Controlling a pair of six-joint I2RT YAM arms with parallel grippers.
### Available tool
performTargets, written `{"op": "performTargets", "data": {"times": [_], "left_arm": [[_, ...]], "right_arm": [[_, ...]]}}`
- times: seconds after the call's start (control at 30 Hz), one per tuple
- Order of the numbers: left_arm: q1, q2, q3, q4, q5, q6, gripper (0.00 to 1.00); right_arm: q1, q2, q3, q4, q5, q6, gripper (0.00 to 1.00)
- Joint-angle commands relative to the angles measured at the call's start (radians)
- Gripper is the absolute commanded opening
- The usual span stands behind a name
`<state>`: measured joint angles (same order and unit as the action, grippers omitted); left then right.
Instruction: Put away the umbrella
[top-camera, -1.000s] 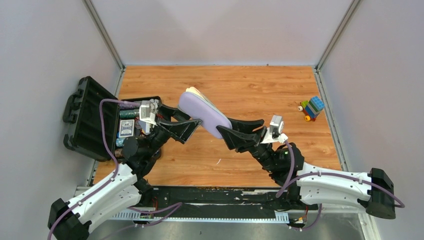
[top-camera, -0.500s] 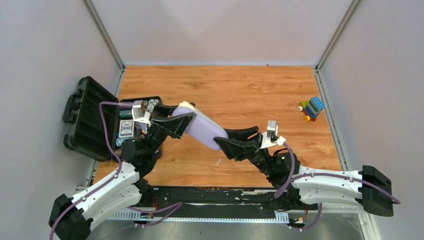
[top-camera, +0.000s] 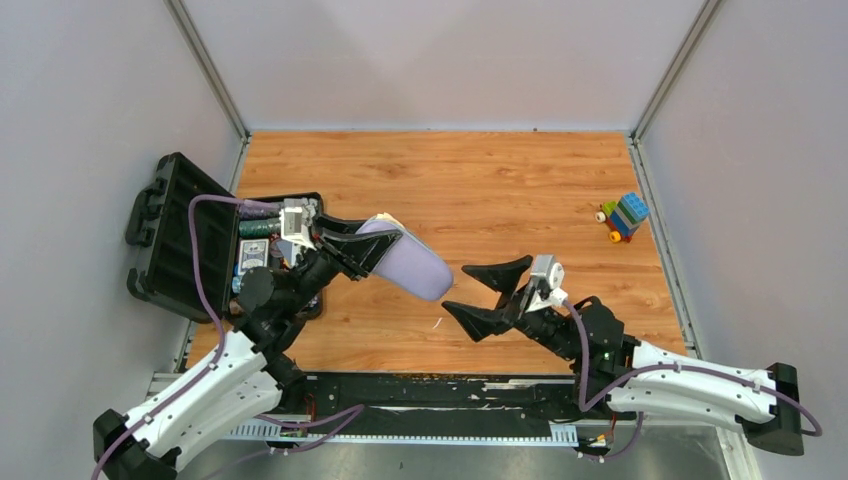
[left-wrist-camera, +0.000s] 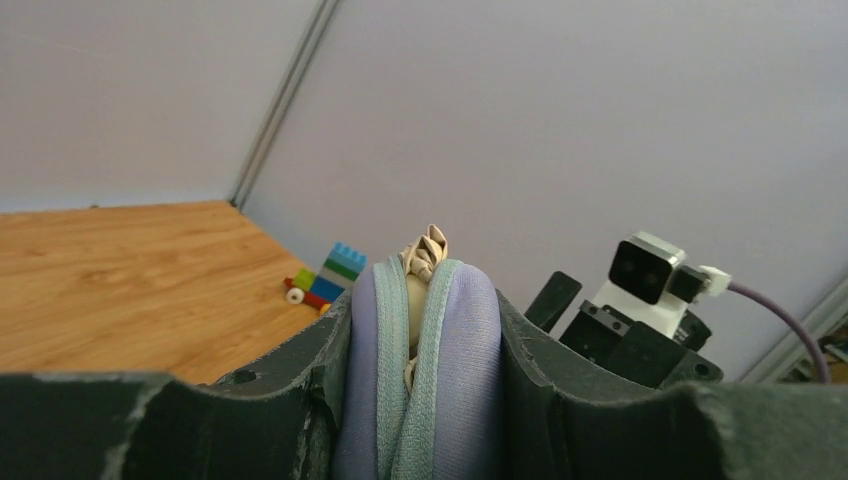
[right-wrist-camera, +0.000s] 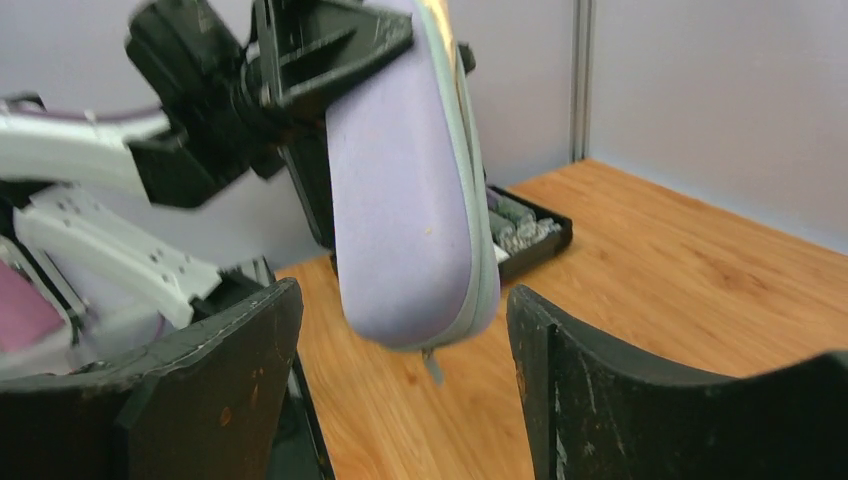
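Observation:
A lilac-grey oval case hangs tilted above the wooden floor, gripped at its upper end by my left gripper, which is shut on it. In the left wrist view the case fills the gap between the black fingers. Its zip gapes, and beige umbrella fabric peeks out of the top; a pale edge of the umbrella also shows from above. My right gripper stands open just below and right of the case's lower end, touching nothing.
An open black toolbox with small items inside sits at the left wall, behind the left arm. A toy of coloured bricks on wheels stands at the right, near the wall. Grey walls close in three sides.
The left gripper has shut on the case's upper end. The right gripper has let go of the lower end, opened and drawn back toward its base. The case's lower end has sunk slightly.

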<state>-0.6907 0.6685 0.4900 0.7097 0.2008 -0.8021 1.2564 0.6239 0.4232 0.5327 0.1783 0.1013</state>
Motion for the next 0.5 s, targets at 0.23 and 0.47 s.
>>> {"op": "performTargets", "data": {"times": [0.23,0.47], "left_arm": [[0.004,-0.108,0.169,-0.354,-0.005,0.275,0.00],[0.004,-0.119,0.176,-0.388,-0.032,0.234,0.00]], "right_arm": [[0.036,0.135,-0.034,-0.113,0.004,-0.327,0.63],[0.061,0.263,-0.026,0.088,0.084,-0.387,0.52]]}}
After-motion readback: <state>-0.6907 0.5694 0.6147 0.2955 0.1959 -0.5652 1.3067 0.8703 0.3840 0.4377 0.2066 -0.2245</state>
